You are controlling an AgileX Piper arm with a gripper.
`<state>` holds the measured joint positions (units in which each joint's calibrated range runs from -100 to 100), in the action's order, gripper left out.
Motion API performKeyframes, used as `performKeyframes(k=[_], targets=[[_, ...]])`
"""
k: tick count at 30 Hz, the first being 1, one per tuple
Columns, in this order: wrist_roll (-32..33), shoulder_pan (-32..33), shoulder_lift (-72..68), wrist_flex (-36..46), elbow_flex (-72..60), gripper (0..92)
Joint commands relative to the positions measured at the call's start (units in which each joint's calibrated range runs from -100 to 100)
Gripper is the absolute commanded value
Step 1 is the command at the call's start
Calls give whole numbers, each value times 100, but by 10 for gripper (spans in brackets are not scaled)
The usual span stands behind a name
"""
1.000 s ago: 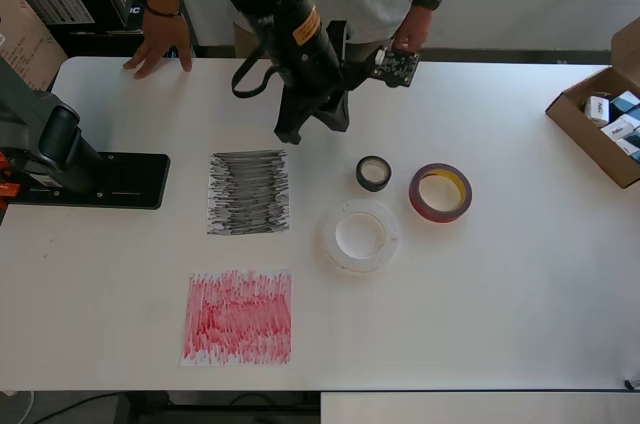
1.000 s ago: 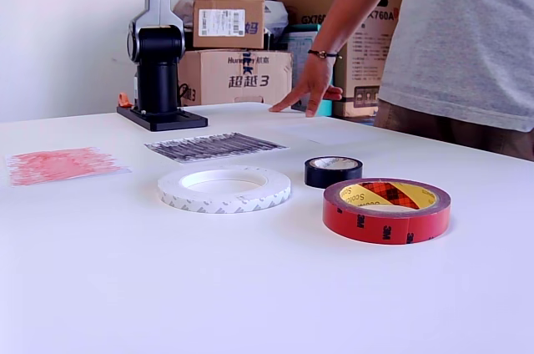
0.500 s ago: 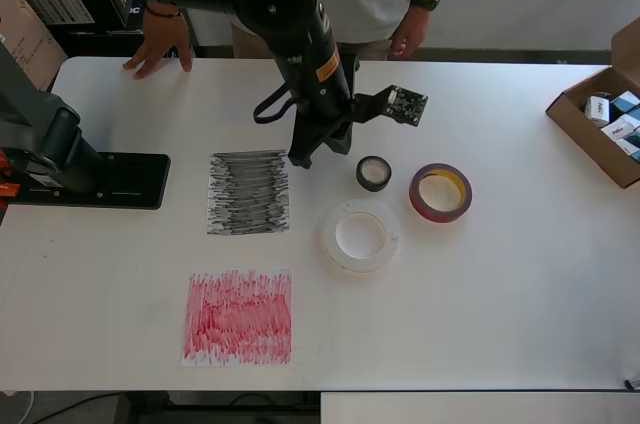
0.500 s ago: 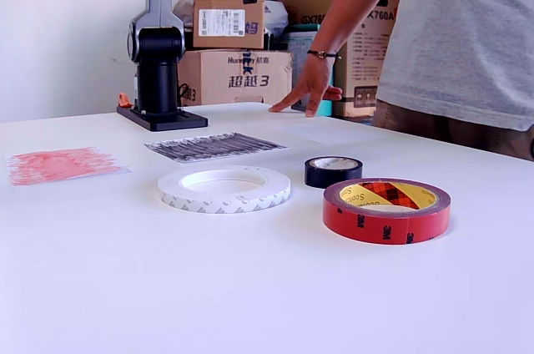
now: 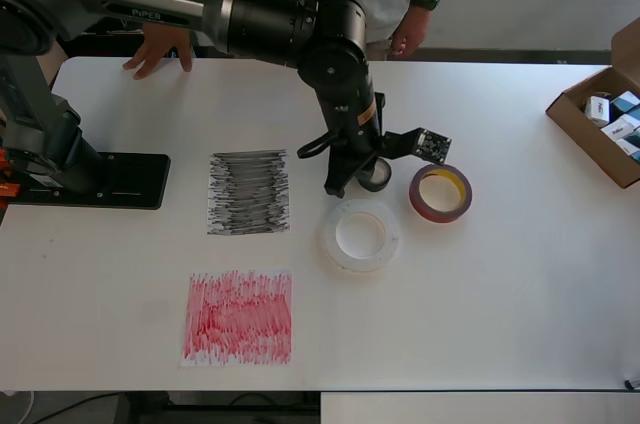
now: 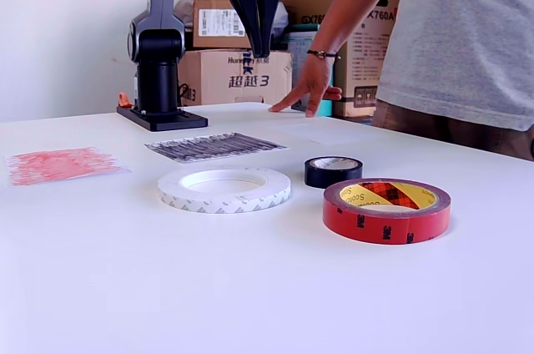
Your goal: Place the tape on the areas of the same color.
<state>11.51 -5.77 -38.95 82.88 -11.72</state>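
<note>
Nothing was placed yet: black roll (image 5: 376, 175), red roll (image 5: 439, 193), white roll (image 5: 360, 235) sat mid-table off the sheets; jaws looked closed, empty, above.

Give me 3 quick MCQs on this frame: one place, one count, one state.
1. In the overhead view, the red scribbled sheet lies where relative to the black scribbled sheet?
A. below it
B. right of it
C. on top of it

2. How many tape rolls are on the table?
A. two
B. three
C. four

3. The hand is:
A. carrying the red roll
B. resting on the table
C. above the table, holding nothing

Answers:
1 A, it sits nearer the overhead view's bottom edge.
2 B, black roll, white roll, dark-red roll.
3 C, all three rolls lie flat on the table.
</note>
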Motion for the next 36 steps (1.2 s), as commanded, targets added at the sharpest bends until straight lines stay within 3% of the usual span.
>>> performKeyframes(k=[1,17,36], targets=[[-143,34,-277,-104,-32,7],[-45,184,-1007,-978,-32,400],[249,381,-1578,-1012,-23,414]])
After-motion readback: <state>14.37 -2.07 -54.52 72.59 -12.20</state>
